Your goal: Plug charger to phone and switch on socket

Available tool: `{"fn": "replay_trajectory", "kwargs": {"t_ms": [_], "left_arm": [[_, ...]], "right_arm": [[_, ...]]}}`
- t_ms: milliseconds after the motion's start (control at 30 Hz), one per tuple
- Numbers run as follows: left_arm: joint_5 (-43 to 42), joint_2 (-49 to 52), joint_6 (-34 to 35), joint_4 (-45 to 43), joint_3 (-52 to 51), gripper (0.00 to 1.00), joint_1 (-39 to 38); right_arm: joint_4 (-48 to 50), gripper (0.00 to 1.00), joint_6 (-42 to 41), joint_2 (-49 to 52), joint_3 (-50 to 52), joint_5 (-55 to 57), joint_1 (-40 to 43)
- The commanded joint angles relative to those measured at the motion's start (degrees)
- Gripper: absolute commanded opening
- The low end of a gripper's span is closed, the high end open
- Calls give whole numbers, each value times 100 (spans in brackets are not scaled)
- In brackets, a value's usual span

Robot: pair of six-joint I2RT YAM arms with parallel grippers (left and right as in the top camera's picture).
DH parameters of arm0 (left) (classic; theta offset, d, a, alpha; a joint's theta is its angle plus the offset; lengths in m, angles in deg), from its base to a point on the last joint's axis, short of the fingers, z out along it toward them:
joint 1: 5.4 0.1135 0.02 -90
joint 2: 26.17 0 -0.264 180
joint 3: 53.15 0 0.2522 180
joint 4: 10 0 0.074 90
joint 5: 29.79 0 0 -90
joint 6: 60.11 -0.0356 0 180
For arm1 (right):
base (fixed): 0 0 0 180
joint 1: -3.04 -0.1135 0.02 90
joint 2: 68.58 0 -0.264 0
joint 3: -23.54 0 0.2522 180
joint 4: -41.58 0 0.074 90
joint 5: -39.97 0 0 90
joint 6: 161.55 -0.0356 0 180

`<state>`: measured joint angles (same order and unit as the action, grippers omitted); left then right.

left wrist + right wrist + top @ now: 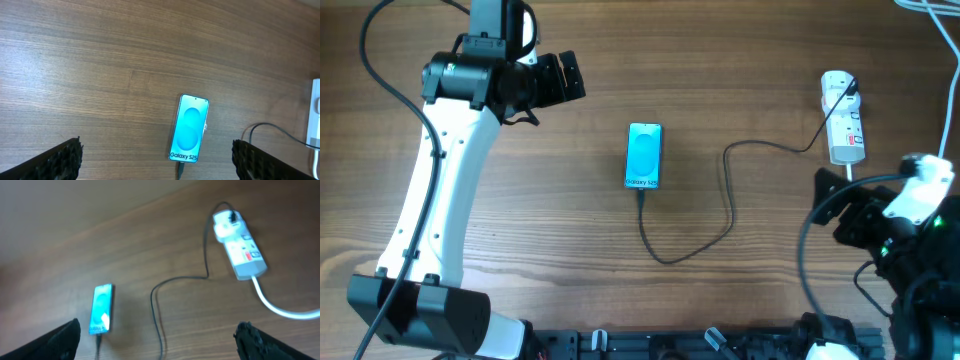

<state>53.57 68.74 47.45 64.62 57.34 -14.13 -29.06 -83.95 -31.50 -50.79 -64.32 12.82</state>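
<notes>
The phone (pixel 644 156) lies flat mid-table with its cyan screen lit; it also shows in the left wrist view (pixel 189 129) and the right wrist view (pixel 102 308). The black charger cable (pixel 730 205) runs from a plug in the white socket strip (pixel 844 118) in a loop to the phone's near short edge, where its connector tip (pixel 181 169) sits against the phone. The socket also shows in the right wrist view (pixel 238 245). My left gripper (pixel 565 78) is open, raised at the back left. My right gripper (pixel 832 205) is open at the right, below the socket.
A thick white cord (pixel 950 70) runs from the socket off the table's right side. The wooden table (pixel 520 220) carries nothing else. The arm bases stand along the front edge.
</notes>
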Motion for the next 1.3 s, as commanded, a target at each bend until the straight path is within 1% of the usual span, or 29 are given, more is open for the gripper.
{"fn": "replay_trajectory", "kwargs": {"t_ms": [0,133,200,300,333,467,600,667,867,1067,1100,1267], "left_arm": [[74,33,72,-17,2,100,-11],[74,33,72,-17,2,100,-11],[74,33,72,-17,2,100,-11],[74,33,72,-17,2,100,-11],[74,33,72,-17,2,100,-11],[74,33,72,-17,2,100,-11],[74,33,72,-15,2,100,-11],[74,33,72,-17,2,100,-11],[74,33,72,-17,2,100,-11],[74,33,72,-17,2,100,-11],[74,33,72,-17,2,100,-11],[74,33,72,-15,2,100,-11]], "right_arm": [[787,100,940,-763,901,-431,-289],[2006,100,1029,-1814,2153,-385,-623],[2568,100,1373,-2472,2828,-385,-717],[3204,100,1705,-3045,3528,-358,-793],[3436,100,1705,-3200,3753,-286,-804],[4295,100,1556,-3692,4544,-55,-807],[5106,100,1163,-3689,5152,267,-870],[5563,100,1154,-3689,5466,372,-986],[6111,100,780,-3689,6037,973,-1069],[5880,100,1244,-3689,6030,1060,-1069],[5689,100,1244,-3687,6030,1080,-1069],[5685,100,1257,-3687,6030,1084,-1069]]}}
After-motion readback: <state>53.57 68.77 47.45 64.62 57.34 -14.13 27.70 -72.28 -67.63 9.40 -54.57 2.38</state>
